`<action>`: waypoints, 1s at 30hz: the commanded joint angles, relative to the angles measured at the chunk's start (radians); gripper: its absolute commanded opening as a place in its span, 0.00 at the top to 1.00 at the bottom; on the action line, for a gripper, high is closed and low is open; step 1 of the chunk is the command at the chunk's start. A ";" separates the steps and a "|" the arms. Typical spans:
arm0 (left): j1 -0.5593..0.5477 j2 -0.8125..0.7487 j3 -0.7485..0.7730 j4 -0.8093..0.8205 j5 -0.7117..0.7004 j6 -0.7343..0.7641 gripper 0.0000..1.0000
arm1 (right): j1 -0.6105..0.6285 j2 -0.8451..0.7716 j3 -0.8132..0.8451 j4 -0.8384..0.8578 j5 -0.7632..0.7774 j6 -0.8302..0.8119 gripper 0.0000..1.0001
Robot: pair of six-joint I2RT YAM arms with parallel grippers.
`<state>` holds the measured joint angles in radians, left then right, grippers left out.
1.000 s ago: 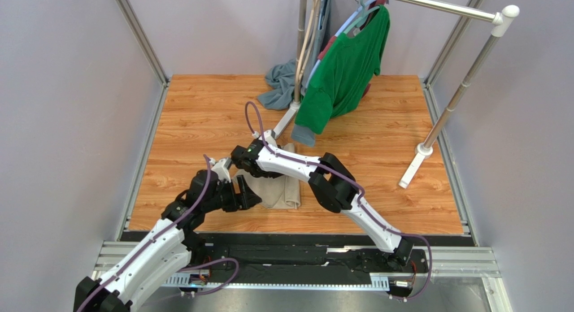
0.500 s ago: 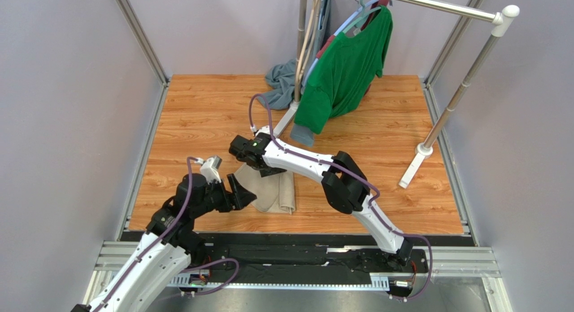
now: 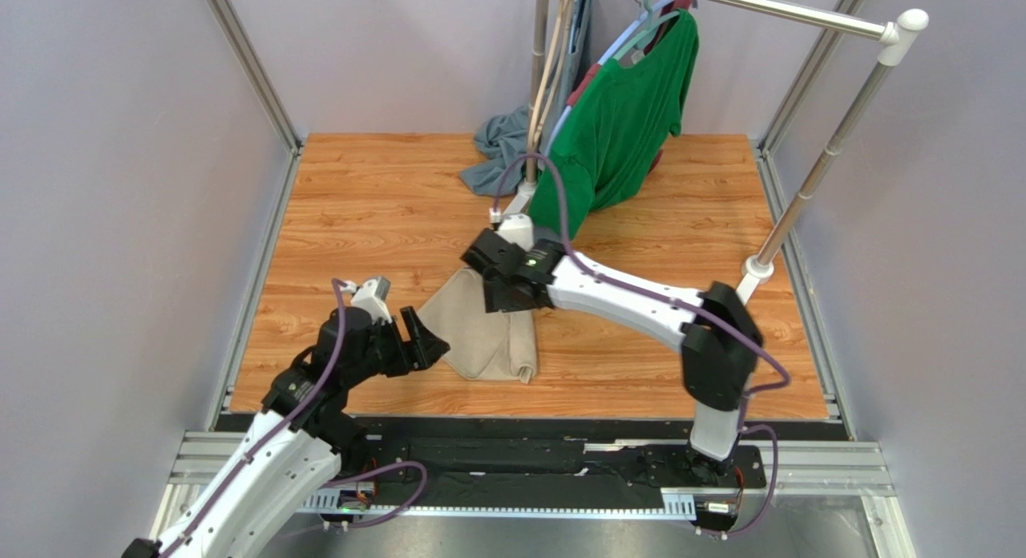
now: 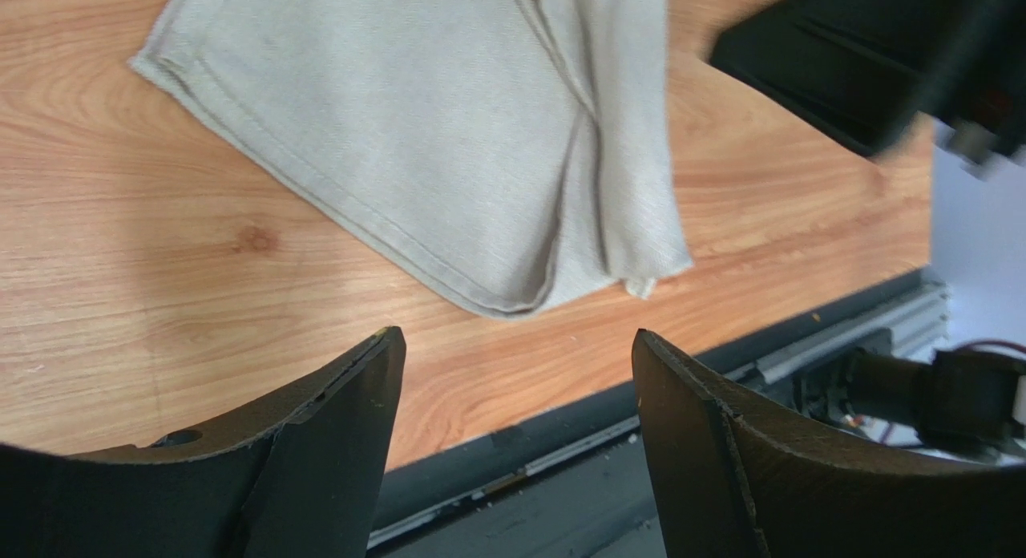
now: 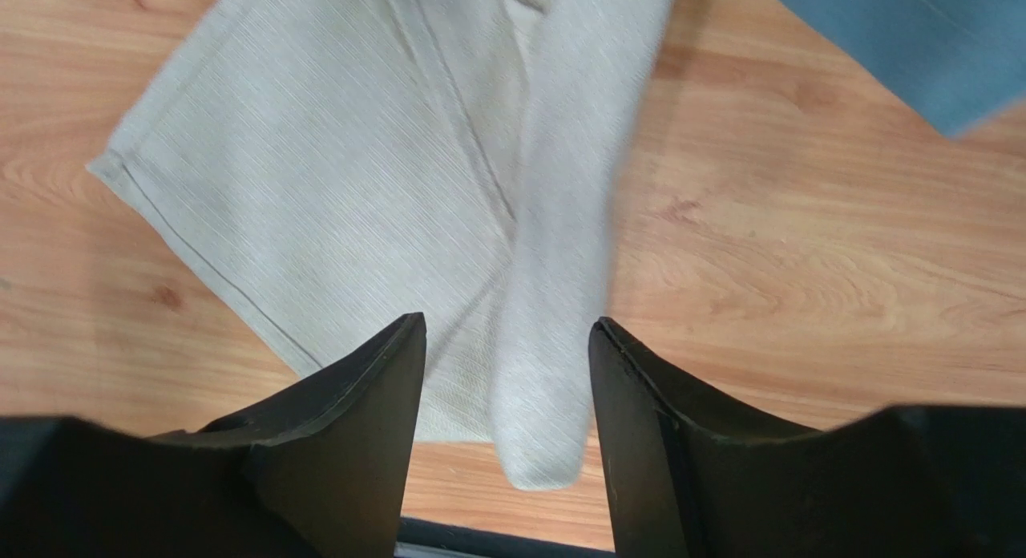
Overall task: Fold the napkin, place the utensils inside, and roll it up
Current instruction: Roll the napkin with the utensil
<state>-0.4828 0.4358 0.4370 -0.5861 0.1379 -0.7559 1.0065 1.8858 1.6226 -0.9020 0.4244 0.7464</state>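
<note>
Top external view is showing the napkin (image 3: 488, 336) lying folded on the wooden table (image 3: 361, 209), near the front edge and a little left of the middle. In the left wrist view the napkin (image 4: 422, 137) is lying flat with a thicker folded strip running along its right side. In the right wrist view the napkin (image 5: 361, 185) is showing that same strip, a bit blurry, passing under the gap between the fingers.

The left gripper (image 3: 422, 338) is sitting just left of the napkin, close to its near left corner. Its jaws are standing wide apart and are holding nothing (image 4: 518, 342).

The right gripper (image 3: 506, 303) is hanging over the far edge of the napkin. Its jaws are standing apart too, and are not pinching the cloth (image 5: 506, 330).

Far back, a green shirt (image 3: 614, 113) is hanging from a rack, and a grey-blue cloth (image 3: 494, 137) is lying beside the rack's foot.
</note>
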 commanded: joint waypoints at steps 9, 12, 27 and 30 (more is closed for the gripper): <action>0.001 0.480 0.038 0.321 -0.104 -0.095 0.20 | -0.305 -0.442 -0.796 0.604 -0.374 0.030 0.43; 0.047 0.592 0.048 0.393 -0.069 -0.097 0.19 | -0.325 -0.400 -0.846 0.640 -0.358 0.024 0.44; 0.409 0.577 0.261 0.253 0.014 0.090 0.17 | -0.123 -0.194 -0.831 0.721 -0.437 0.135 0.47; 0.499 0.551 0.295 0.239 0.072 0.090 0.17 | 0.021 -0.154 -0.759 0.716 -0.438 0.177 0.47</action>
<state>-0.0708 1.0271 0.6746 -0.3031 0.1371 -0.7124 0.8719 1.6489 0.8211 -0.1001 0.0055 0.8444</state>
